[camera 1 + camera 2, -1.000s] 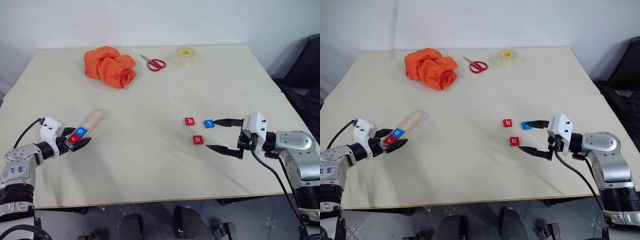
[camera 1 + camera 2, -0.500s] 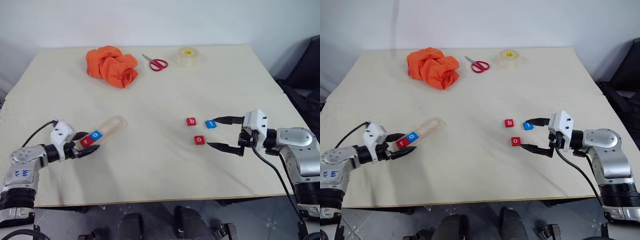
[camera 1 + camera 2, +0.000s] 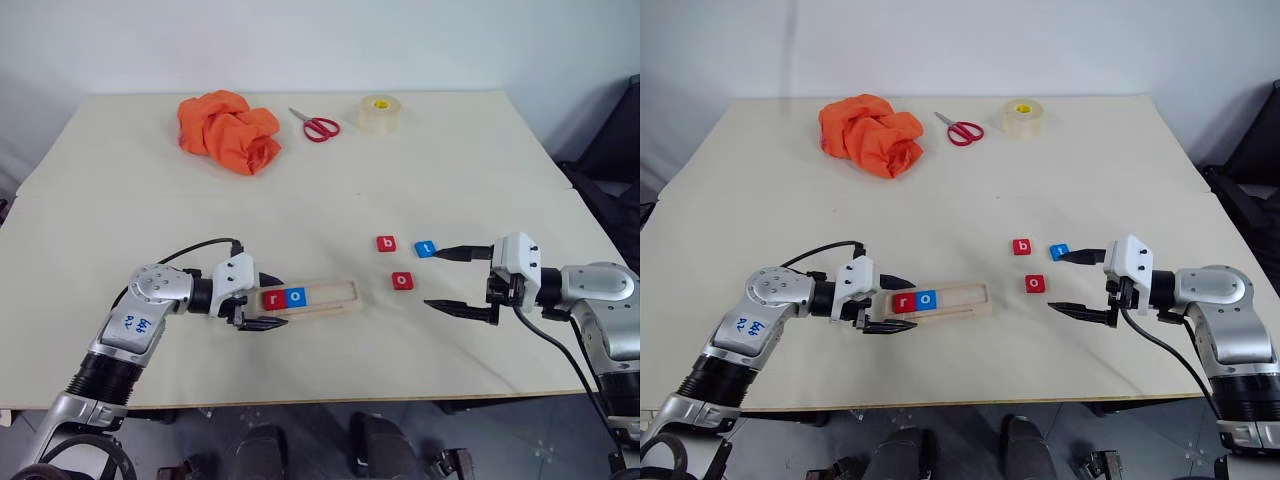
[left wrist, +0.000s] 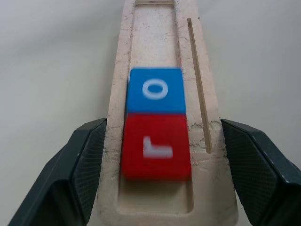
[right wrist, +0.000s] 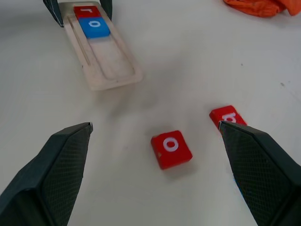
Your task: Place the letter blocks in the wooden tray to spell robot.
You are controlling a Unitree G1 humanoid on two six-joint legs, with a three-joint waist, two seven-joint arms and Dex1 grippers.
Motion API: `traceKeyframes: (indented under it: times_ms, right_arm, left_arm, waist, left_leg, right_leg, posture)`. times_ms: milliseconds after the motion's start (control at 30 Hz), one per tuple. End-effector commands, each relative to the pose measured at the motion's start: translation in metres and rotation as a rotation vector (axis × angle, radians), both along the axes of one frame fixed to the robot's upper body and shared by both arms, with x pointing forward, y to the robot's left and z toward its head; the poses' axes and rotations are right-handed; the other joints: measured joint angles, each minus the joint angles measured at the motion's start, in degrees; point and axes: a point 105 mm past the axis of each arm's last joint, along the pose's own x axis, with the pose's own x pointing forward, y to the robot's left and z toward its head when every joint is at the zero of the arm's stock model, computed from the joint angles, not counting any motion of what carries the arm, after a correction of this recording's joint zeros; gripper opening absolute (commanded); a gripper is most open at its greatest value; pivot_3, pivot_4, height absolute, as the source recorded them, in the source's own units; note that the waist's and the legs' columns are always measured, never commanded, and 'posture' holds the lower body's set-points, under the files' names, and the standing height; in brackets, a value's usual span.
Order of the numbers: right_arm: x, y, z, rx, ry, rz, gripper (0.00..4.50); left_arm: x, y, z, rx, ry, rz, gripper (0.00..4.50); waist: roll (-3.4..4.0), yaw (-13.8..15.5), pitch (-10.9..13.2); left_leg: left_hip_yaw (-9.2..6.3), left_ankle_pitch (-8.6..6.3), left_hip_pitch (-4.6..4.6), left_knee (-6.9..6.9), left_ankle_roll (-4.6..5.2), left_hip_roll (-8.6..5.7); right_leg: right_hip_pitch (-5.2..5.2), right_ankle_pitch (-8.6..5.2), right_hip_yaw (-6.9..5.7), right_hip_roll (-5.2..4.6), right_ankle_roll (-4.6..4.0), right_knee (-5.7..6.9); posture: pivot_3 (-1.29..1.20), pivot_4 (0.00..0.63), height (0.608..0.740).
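Bare tabletop (image 3: 300, 200) stretches wide between the far clutter and the near work area. Along the far edge, an orange cloth (image 3: 230, 130), red scissors (image 3: 315, 126) and a tape roll (image 3: 378, 112) stand well apart from everything else. The wooden tray (image 3: 325, 297) lies crosswise at centre-left. Open table separates it from three loose letter blocks (image 3: 401, 281), which sit between the tray and the right gripper (image 3: 450, 280).
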Motion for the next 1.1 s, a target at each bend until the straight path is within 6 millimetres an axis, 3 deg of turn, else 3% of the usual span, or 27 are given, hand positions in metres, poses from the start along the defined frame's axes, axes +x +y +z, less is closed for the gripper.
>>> traceKeyframes:
  times_ms: [33,433,533,667,867,1100]
  right_arm:
    - [-0.004,-0.002,0.014,-0.001,-0.063,-0.010,4.50]
    - [-0.011,-0.001,0.011,0.013,-0.067,-0.044,4.50]
    - [-0.011,-0.001,0.011,0.015,-0.068,-0.047,4.50]
    - [-0.010,-0.001,0.010,0.020,-0.070,-0.057,4.50]
    - [-0.008,-0.008,0.008,0.077,-0.035,-0.170,4.50]
    - [-0.007,-0.004,-0.002,0.168,0.035,-0.379,4.50]
  left_arm:
    - [0.002,-0.011,0.005,0.012,-0.038,-0.040,3.40]
    - [-0.001,-0.030,0.003,-0.007,-0.046,-0.107,3.40]
    - [-0.003,-0.031,0.001,-0.007,-0.044,-0.106,4.42]
    - [-0.010,-0.031,0.002,-0.024,-0.026,-0.124,4.47]
    - [-0.020,-0.011,0.019,-0.118,-0.029,-0.090,4.47]
    - [-0.025,0.033,0.040,-0.316,-0.125,-0.054,4.47]
  waist:
    - [0.00,0.04,0.00]
    - [-0.04,0.07,0.02]
    - [-0.05,0.11,0.03]
    - [-0.05,0.10,0.03]
    - [-0.07,0.06,0.04]
    - [-0.06,0.08,0.04]
  left_leg:
    - [0.00,0.00,0.00,0.01,0.00,0.00]
    - [-0.02,0.00,-0.01,0.07,0.00,0.00]
    - [-0.02,0.00,-0.01,0.08,0.00,0.00]
    - [-0.03,0.00,-0.01,0.08,0.01,0.00]
    - [-0.04,-0.01,-0.01,0.07,0.02,0.01]
    - [-0.07,-0.01,0.00,0.09,0.02,0.02]
  right_leg:
    - [0.00,0.00,0.00,0.00,0.00,0.01]
    - [0.01,0.01,0.02,0.00,0.02,0.02]
    - [0.02,0.01,0.02,0.00,0.02,0.02]
    - [0.02,0.01,0.03,-0.01,0.02,0.01]
    - [0.01,0.01,0.03,0.00,0.02,0.02]
    - [0.01,0.00,0.03,-0.02,0.00,0.04]
  posture:
    - [0.00,0.150,0.740]
    - [0.00,0.150,0.740]
    - [0.00,0.150,0.740]
    - [0.00,0.150,0.740]
    - [0.00,0.150,0.740]
    - [0.00,0.150,0.740]
